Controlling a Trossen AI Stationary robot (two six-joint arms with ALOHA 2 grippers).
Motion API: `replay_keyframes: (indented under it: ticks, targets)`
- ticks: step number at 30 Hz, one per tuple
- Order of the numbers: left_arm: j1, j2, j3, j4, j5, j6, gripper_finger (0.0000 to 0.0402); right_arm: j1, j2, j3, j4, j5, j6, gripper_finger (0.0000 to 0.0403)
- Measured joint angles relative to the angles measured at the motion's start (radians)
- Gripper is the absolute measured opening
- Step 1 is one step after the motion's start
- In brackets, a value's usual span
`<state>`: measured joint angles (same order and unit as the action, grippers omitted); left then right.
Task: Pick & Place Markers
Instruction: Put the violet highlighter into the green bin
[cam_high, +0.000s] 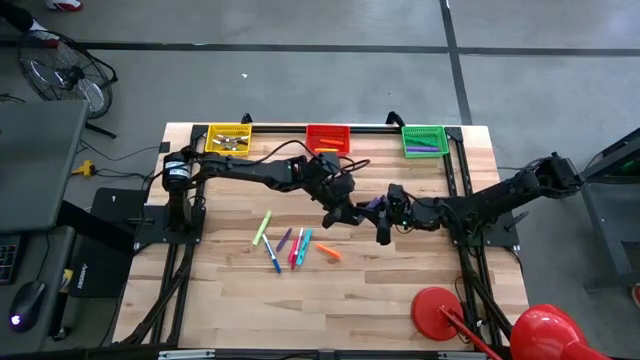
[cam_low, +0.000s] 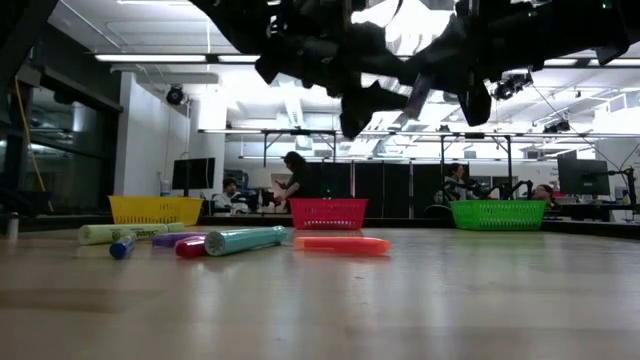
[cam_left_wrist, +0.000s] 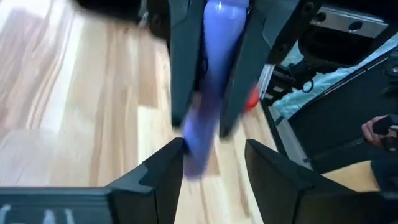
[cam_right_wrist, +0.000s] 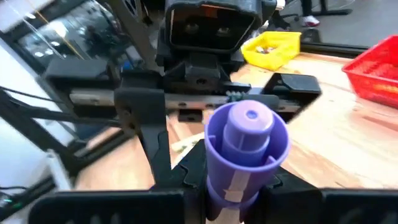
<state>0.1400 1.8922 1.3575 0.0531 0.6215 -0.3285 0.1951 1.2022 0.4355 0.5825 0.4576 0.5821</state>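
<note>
Above the middle of the table, the two arms meet over a purple marker, in what looks like a handover. The right gripper is clamped narrow around the marker's barrel, cap end pointing at the other arm. The left gripper faces it with its fingers spread apart, standing either side of the marker's tip without pinching it, so the marker appears to rest with the right arm alone. As for progress, some sorting seems done: the yellow basket at the far left holds pale items, the red basket in the far middle holds something orange, and the green basket at the far right holds at least one purple piece. Still left on the wood, nearer than and to the left of the grippers, lies a loose cluster of markers: a light green one, a blue, a purple, a pink, a teal, with an orange marker at its right end. Judging by this, the task is partway through, with the held purple marker likely bound for the green basket and about six more to collect.
</note>
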Motion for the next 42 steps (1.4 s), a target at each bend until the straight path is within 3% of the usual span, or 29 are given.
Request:
replay_keyframes:
  ticks: [4,11,21,24,32,42]
  targets:
    - [0.027,-0.041,0.004,-0.110,0.023,0.019,0.0169,-0.002,0.000,-0.001,-0.051,0.016,0.030,0.0047]
    - [0.072,-0.138,-0.001,-0.340,-0.056,0.133,0.0169,-0.017,0.000,0.031,-0.176,-0.001,0.056,0.0047]
    - [0.075,-0.275,-0.003,-0.510,-0.135,0.225,0.0170,-0.203,0.036,0.415,-0.912,-0.113,-0.095,0.0047]
    - [0.075,-0.303,0.003,-0.492,-0.146,0.231,0.0170,-0.275,0.074,0.521,-1.074,-0.137,-0.175,0.0047]
    - [0.075,-0.419,-0.002,-0.588,-0.179,0.261,0.0170,-0.444,0.225,0.746,-1.331,-0.220,-0.386,0.0047]
    - [0.075,-0.525,-0.001,-0.770,-0.284,0.341,0.0170,-0.576,0.445,0.899,-1.619,-0.162,-0.594,0.0047]
